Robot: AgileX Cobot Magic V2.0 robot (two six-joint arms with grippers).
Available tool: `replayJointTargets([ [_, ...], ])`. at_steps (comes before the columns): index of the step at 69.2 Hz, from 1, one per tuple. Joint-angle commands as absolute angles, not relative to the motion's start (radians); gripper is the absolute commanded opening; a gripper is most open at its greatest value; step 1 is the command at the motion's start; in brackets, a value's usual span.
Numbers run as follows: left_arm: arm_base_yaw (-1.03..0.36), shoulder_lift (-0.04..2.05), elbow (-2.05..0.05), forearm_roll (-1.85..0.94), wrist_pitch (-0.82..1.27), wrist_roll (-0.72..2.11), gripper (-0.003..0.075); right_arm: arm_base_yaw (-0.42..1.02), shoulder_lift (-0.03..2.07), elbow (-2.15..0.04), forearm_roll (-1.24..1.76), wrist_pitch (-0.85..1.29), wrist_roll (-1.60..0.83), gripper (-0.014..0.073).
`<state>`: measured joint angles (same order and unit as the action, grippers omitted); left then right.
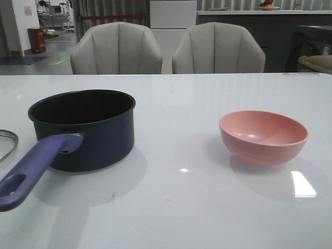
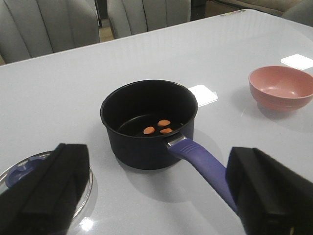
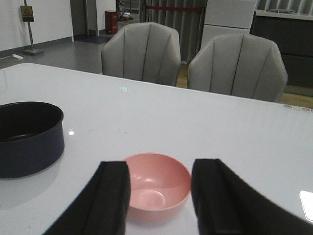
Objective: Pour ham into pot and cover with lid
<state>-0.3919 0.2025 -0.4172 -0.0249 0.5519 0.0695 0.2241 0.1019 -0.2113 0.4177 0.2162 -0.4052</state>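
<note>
The dark navy pot (image 1: 83,127) stands upright on the table's left, its purple-blue handle (image 1: 31,168) pointing toward the front left. Three small orange ham pieces (image 2: 157,128) lie in its bottom, seen in the left wrist view, where the pot (image 2: 149,122) is ahead of my open, empty left gripper (image 2: 156,183). The glass lid (image 2: 29,169) with its blue knob lies flat left of the pot; only its rim (image 1: 6,142) shows at the front view's left edge. The empty pink bowl (image 1: 263,136) stands on the right. My right gripper (image 3: 159,188) is open and empty, on the near side of the bowl (image 3: 156,186).
Two grey chairs (image 1: 116,49) (image 1: 218,49) stand behind the table's far edge. The pot (image 3: 27,137) also shows at the left of the right wrist view. Neither arm shows in the front view.
</note>
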Motion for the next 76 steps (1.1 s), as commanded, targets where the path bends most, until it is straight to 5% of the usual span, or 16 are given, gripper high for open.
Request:
replayJointTargets([
  [1, -0.402, 0.211, -0.444, -0.030, 0.471, 0.065, 0.0606, 0.226, 0.071, -0.206, 0.429, 0.134, -0.418, 0.0418],
  [12, -0.402, 0.211, -0.444, -0.030, 0.471, 0.065, 0.0606, 0.226, 0.069, -0.171, 0.429, 0.120, -0.418, 0.0385],
  [23, -0.402, 0.211, -0.444, -0.030, 0.471, 0.065, 0.0606, 0.226, 0.069, -0.166, 0.430, 0.129, -0.418, 0.0115],
  [44, -0.364, 0.249, -0.504, 0.031, 0.463, -0.032, 0.0610, 0.226, 0.069, -0.166, 0.431, 0.123, -0.417, 0.0157],
  [76, -0.325, 0.678, -0.767, 0.546, 0.605, -0.493, 0.0659, 0.226, 0.069, -0.166, 0.431, 0.123, -0.417, 0.0157],
])
